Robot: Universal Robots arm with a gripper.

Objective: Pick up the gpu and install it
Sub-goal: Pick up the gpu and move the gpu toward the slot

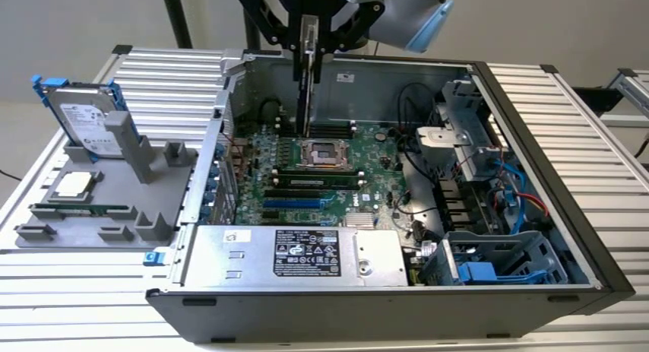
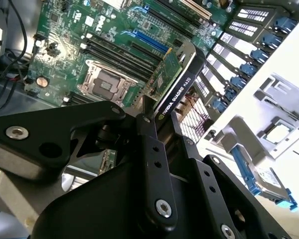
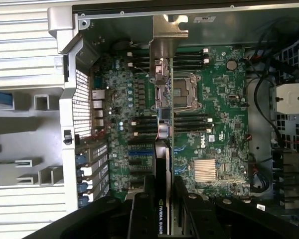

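My gripper [image 1: 309, 33] hangs over the open computer case and is shut on the gpu [image 1: 304, 86]. The card dangles on edge, thin and upright, with its lower end well above the motherboard [image 1: 335, 169] near the processor socket. In the second wrist view the gripper [image 2: 165, 130] clamps the card's upper edge; the gpu [image 2: 175, 92] shows its black shroud edge with the green board beside it. In the first wrist view the gpu [image 3: 162, 107] appears edge-on between the fingers [image 3: 139, 214], with its silver bracket toward the case's back wall. The gripper [image 3: 162, 211] stands above the processor socket area.
The case [image 1: 568, 215] lies open on a slatted metal table. A silver power supply [image 1: 294, 253] fills its near side, and cables and drive cages sit at the exterior view's right. A grey fixture [image 1: 91, 215] at the exterior view's left holds a hard drive [image 1: 87, 120], a memory stick [image 1: 81, 210] and a processor [image 1: 73, 185].
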